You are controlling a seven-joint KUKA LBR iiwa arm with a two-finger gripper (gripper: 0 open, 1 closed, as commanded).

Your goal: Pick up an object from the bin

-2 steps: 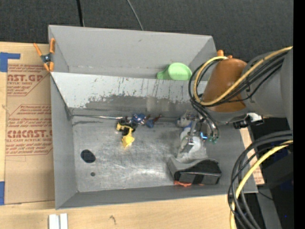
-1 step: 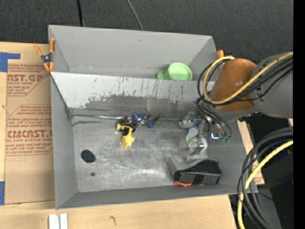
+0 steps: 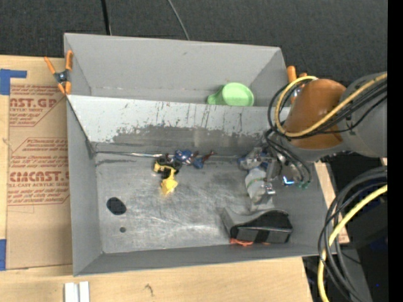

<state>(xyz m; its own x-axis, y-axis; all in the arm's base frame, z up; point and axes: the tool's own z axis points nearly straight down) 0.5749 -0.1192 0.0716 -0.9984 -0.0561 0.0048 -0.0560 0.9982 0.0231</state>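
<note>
Gripper (image 3: 259, 190): positioned low at right of grey bin (image 3: 82, 168), just beyond black, orange-edged case (image 3: 261, 227) lying near-right. Grip state cannot be told. Step judged: approach. Next required: alignment over case, then closure.

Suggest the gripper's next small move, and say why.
Probably shift slightly toward the front of the bin: the gripper sits just behind the black object with orange trim, the nearest thing, not over it. The yellow toy and blue piece lie farther left.

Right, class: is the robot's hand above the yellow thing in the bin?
No, the hand hangs at the bin's right side near the black case, while the yellow thing lies well toward the view's left.
</note>
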